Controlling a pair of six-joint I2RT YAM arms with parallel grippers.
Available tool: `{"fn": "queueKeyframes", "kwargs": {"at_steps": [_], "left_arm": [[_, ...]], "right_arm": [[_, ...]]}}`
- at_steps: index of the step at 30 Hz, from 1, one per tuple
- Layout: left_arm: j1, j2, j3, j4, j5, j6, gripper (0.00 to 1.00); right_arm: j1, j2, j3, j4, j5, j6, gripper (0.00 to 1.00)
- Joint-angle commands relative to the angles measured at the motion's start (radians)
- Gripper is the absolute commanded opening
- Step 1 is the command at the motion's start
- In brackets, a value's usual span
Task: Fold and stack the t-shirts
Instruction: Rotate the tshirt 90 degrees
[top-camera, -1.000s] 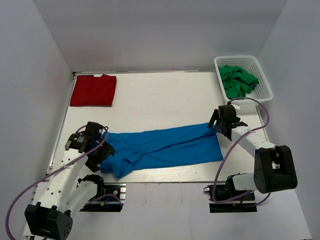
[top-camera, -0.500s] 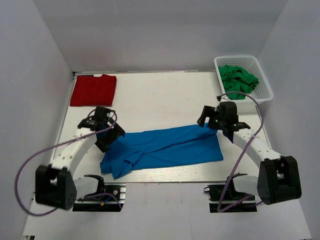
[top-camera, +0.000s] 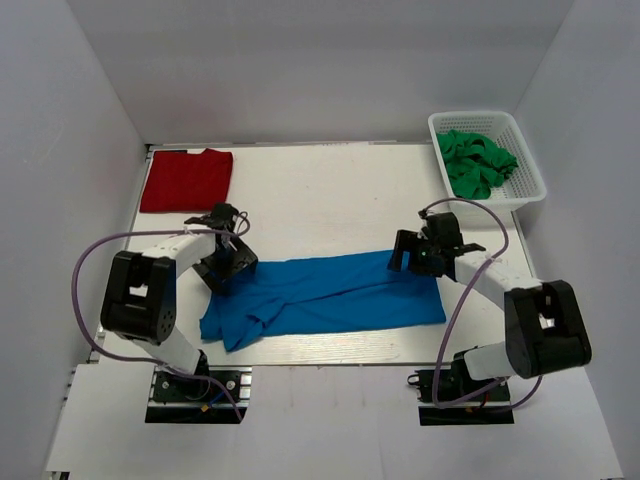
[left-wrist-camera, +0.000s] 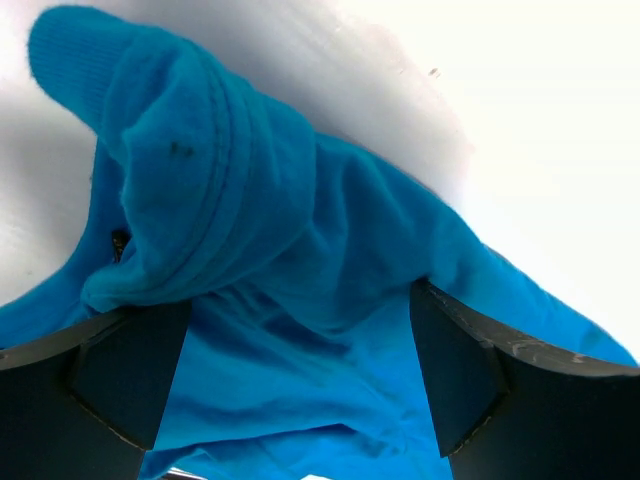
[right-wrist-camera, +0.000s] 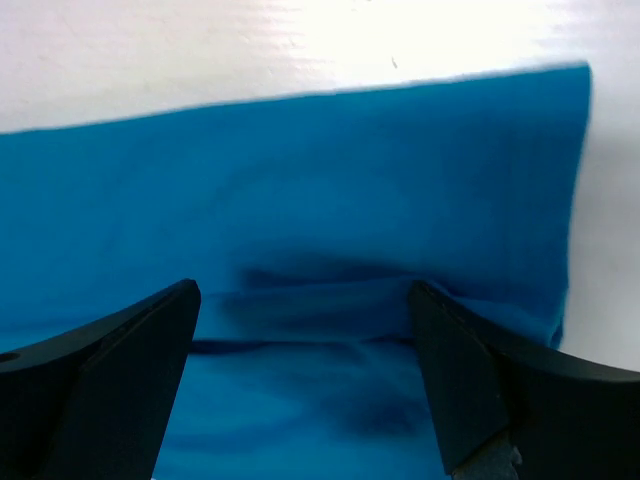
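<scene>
The bright blue t-shirt (top-camera: 330, 292) lies as a long, partly folded strip across the near middle of the table. My left gripper (top-camera: 232, 266) is open over its rumpled left end, where the cloth bunches between the fingers in the left wrist view (left-wrist-camera: 290, 340). My right gripper (top-camera: 408, 256) is open over the strip's far right corner, with flat blue cloth between its fingers in the right wrist view (right-wrist-camera: 300, 330). The dark red t-shirt (top-camera: 187, 180) lies folded at the far left corner, apart from both grippers.
A white basket (top-camera: 535, 170) holding green cloth (top-camera: 476, 160) stands at the far right, just beyond the right arm. White walls close in the table on the left, back and right. The table's near edge (top-camera: 330, 358) runs just below the blue shirt.
Both arms have swung inward and away from their bases. The left gripper moved from the strip's near left side to its far left end. The right gripper moved left onto the far right corner.
</scene>
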Motion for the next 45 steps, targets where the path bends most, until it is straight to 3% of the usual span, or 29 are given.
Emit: {"fn": "queueKeyframes", "kwargs": {"at_steps": [1, 6, 9, 10, 11, 14, 15, 16, 17, 20, 21, 22, 23, 25, 28, 31, 32, 34, 38, 41, 45], "left_arm": [[-0.002, 0.056, 0.047, 0.057, -0.022, 0.005, 1.00], [-0.002, 0.213, 0.169, 0.175, 0.006, 0.031, 1.00], [-0.002, 0.413, 0.393, 0.221, 0.016, 0.079, 1.00], [-0.013, 0.476, 0.565, 0.211, 0.033, 0.094, 1.00], [-0.022, 0.603, 0.658, 0.211, 0.055, 0.106, 1.00], [-0.068, 0.771, 1.014, 0.192, 0.070, 0.152, 1.00], [-0.080, 0.873, 1.171, 0.192, 0.070, 0.153, 1.00], [-0.092, 0.920, 1.232, 0.220, 0.079, 0.168, 1.00], [-0.115, 0.963, 1.319, 0.297, 0.120, 0.182, 1.00], [-0.157, 1.102, 1.395, 0.475, 0.176, 0.176, 1.00], [-0.166, 1.138, 1.453, 0.526, 0.193, 0.145, 1.00], [-0.166, 1.174, 1.484, 0.636, 0.223, 0.115, 1.00], [-0.178, 1.233, 1.505, 0.704, 0.265, 0.081, 1.00], [-0.203, 1.270, 1.542, 0.857, 0.265, -0.010, 1.00], [-0.215, 1.281, 1.521, 1.012, 0.270, -0.038, 1.00], [-0.235, 1.218, 1.539, 0.990, 0.245, 0.058, 1.00], [-0.235, 1.194, 1.524, 0.981, 0.245, 0.082, 1.00], [-0.235, 1.137, 1.524, 0.962, 0.268, 0.176, 1.00], [-0.244, 0.976, 1.524, 0.840, 0.259, 0.264, 1.00], [-0.244, 0.824, 1.513, 0.725, 0.279, 0.321, 1.00], [-0.244, 0.563, 1.315, 0.486, 0.311, 0.386, 1.00]], "right_arm": [[-0.004, -0.101, -0.037, -0.076, 0.069, 0.006, 0.90], [0.002, -0.062, -0.057, -0.069, 0.002, -0.011, 0.90], [0.025, -0.022, -0.071, -0.052, -0.101, -0.021, 0.90], [0.030, -0.023, -0.078, -0.049, -0.107, -0.020, 0.90], [0.057, -0.029, -0.103, -0.046, -0.113, -0.018, 0.90], [0.128, -0.059, -0.140, -0.084, -0.187, -0.040, 0.90], [0.152, -0.069, -0.138, -0.095, -0.266, -0.079, 0.90], [0.198, -0.076, -0.138, -0.112, -0.294, -0.089, 0.90], [0.266, -0.083, -0.127, -0.203, -0.408, -0.144, 0.90], [0.463, -0.109, -0.051, -0.352, -0.395, -0.217, 0.90], [0.484, -0.144, -0.036, -0.398, -0.384, -0.227, 0.90], [0.499, -0.183, -0.006, -0.376, -0.561, -0.273, 0.90], [0.525, -0.198, 0.009, -0.373, -0.581, -0.262, 0.85], [0.544, -0.252, 0.027, -0.373, -0.533, -0.224, 0.89], [0.542, -0.302, 0.003, -0.339, -0.488, -0.174, 0.91], [0.538, -0.370, -0.025, -0.275, -0.416, -0.108, 0.91], [0.536, -0.404, -0.026, -0.268, -0.293, -0.086, 0.91], [0.532, -0.425, -0.019, -0.268, -0.200, -0.048, 0.91], [0.512, -0.435, -0.018, -0.256, 0.032, 0.111, 0.91], [0.477, -0.386, -0.044, -0.268, 0.086, 0.231, 0.91], [0.441, -0.375, -0.067, -0.345, 0.154, 0.320, 0.91]]}}
